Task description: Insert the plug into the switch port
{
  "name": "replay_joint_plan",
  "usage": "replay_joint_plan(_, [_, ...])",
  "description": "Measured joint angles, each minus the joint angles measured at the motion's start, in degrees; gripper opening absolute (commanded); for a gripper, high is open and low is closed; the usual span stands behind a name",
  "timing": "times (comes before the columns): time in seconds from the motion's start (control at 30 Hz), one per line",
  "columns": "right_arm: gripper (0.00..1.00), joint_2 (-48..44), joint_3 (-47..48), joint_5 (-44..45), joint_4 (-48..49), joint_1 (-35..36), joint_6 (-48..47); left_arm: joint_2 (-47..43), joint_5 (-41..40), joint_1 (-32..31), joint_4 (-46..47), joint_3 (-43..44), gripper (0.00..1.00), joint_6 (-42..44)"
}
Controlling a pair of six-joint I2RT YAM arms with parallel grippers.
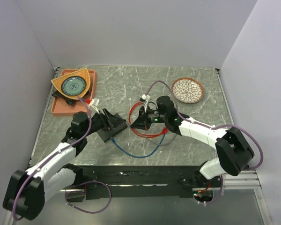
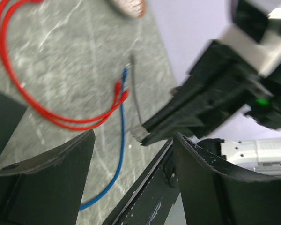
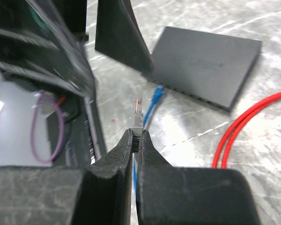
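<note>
The plug [image 3: 138, 108], pinched in the right gripper [image 3: 136, 137], should be squared to the switch [image 3: 207, 63] at two o'clock; the left gripper [image 2: 133, 140] is held with fingers spread.

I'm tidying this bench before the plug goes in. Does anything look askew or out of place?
Yes: at the far left, the tan dish sits crooked on the orange tray, overhanging its far rim and resting on something dark. Nothing looks spilled or broken.

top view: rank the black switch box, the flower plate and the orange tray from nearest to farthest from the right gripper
1. black switch box, just left of the right gripper, mid-table
2. flower plate, back right
3. orange tray, back left corner
</note>
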Motion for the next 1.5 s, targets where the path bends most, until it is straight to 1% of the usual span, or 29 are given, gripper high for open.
replay_joint_plan(0.17, [0.0,-1.6,-0.85,-10.32,0.44,-3.39,-0.17,-4.55,1.62,-0.17,5.18,-0.79,0.72,-0.33])
replay_joint_plan(0.27, [0.0,-1.9,-0.85,-16.39,1.95,-4.79,0.26,-4.74,3.61,-0.59,7.87,-0.79,0.71,-0.31])
replay_joint_plan(0.37, [0.0,-1.9,-0.96,-21.35,4.92,-5.64,2.89,-4.48,5.51,-1.84,9.29,-0.79,0.69,-0.15])
replay_joint_plan(0.5, [0.0,-1.44,-1.44,-25.53,9.99,-5.99,6.62,-3.52,6.49,-4.98,9.77,-0.68,0.65,0.66])
replay_joint_plan(0.63, [0.0,-0.61,-1.55,-26.93,11.5,-5.99,8.44,-3.06,6.27,-8.15,9.46,0.11,0.59,1.75])
replay_joint_plan(0.67, [0.0,-0.52,-1.55,-27.02,11.63,-5.99,8.72,-2.95,6.12,-8.59,9.35,0.42,0.57,1.9])
replay_joint_plan(0.7, [0.0,-0.44,-1.57,-27.04,11.8,-5.99,8.98,-2.78,5.92,-9.16,9.31,0.9,0.51,2.21])
replay_joint_plan(0.8, [0.0,-0.42,-1.57,-27.12,11.89,-5.99,9.14,-2.01,5.33,-10.27,9.33,1.88,0.38,2.58])
replay_joint_plan(0.93, [0.0,-0.42,-1.64,-27.61,11.93,-6.01,9.33,0.17,4.22,-11.23,9.14,2.43,0.27,3.34])
replay_joint_plan(1.03, [0.0,-0.39,-1.79,-27.67,11.78,-6.05,9.38,1.36,3.82,-11.87,9.05,3.04,0.13,3.69])
replay_joint_plan(1.07, [0.0,-0.42,-1.9,-28.17,11.8,-6.27,9.55,1.4,3.21,-11.98,8.94,3.21,0.01,3.87])
replay_joint_plan(1.23, [0.0,-0.59,-2.21,-27.58,11.32,-6.49,9.53,1.66,2.23,-12.55,7.93,3.63,0.01,4.96])
replay_joint_plan(1.27, [0.05,-0.72,-2.23,-27.21,10.8,-6.49,9.4,1.66,1.9,-12.63,7.76,3.63,0.01,5.05])
replay_joint_plan(1.33, [0.23,-1.44,-2.21,-25.83,9.18,-6.49,8.76,1.66,1.18,-12.79,7.48,3.63,0.01,5.09])
replay_joint_plan(1.37, [0.27,-2.01,-2.21,-24.96,8.15,-6.49,8.41,1.64,0.87,-12.9,7.37,3.65,0.01,5.07])
replay_joint_plan(1.4, [0.33,-2.82,-2.23,-23.96,6.99,-6.47,7.8,1.64,0.44,-13.05,7.34,3.72,0.01,5.07])
replay_joint_plan(1.43, [0.42,-3.76,-2.27,-22.51,5.84,-6.43,7.13,1.64,-0.15,-13.2,7.32,3.82,0.01,4.96])
replay_joint_plan(1.5, [0.51,-5.9,-2.21,-19.23,3.04,-6.47,5.57,1.51,-0.94,-13.42,6.84,4.11,0.01,4.76])
